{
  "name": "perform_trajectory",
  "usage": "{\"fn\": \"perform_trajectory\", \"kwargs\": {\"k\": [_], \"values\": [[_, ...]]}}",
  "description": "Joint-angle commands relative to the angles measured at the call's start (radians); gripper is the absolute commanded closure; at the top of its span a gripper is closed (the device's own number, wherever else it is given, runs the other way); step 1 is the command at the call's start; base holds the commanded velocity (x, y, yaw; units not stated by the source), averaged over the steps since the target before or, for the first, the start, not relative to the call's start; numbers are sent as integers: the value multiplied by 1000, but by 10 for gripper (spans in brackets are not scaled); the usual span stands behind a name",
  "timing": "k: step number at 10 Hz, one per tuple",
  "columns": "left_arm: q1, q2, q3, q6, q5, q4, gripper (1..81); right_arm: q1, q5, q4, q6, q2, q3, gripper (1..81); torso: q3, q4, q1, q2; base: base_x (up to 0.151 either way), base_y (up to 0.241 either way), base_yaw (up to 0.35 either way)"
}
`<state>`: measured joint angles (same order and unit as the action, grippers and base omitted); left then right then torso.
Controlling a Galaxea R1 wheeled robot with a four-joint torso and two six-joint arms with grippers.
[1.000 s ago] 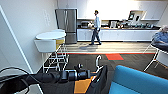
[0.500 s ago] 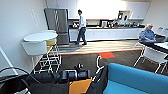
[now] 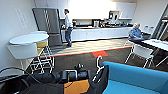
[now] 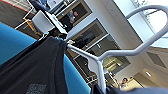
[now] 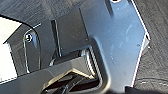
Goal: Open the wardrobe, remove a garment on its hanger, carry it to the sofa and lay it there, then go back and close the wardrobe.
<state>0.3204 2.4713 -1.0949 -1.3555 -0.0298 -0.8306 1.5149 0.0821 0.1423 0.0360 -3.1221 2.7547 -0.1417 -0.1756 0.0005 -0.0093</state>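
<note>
Near me, my left gripper (image 3: 87,75) holds the white hanger (image 3: 98,67), black garment (image 3: 100,81) hanging against the blue sofa (image 3: 135,77) edge. I cannot tell my right gripper's state. Farther off, two people in the kitchen.

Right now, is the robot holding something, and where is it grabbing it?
It carries the black garment on its white hanger, beside the blue sofa. Where exactly it grips the hanger cannot be told.
</note>
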Motion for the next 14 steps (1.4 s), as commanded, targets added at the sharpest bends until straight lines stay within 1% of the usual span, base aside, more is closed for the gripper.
{"fn": "perform_trajectory", "kwargs": {"k": [1,14], "values": [[-154,-1,44,10,34,-21,811,-32,-62,0,4,-9,-9,10,0,0,0,0,0,0,-234],[-154,3,44,10,33,-21,811,-32,-62,0,4,-9,-8,10,0,0,0,0,0,0,-276]]}}
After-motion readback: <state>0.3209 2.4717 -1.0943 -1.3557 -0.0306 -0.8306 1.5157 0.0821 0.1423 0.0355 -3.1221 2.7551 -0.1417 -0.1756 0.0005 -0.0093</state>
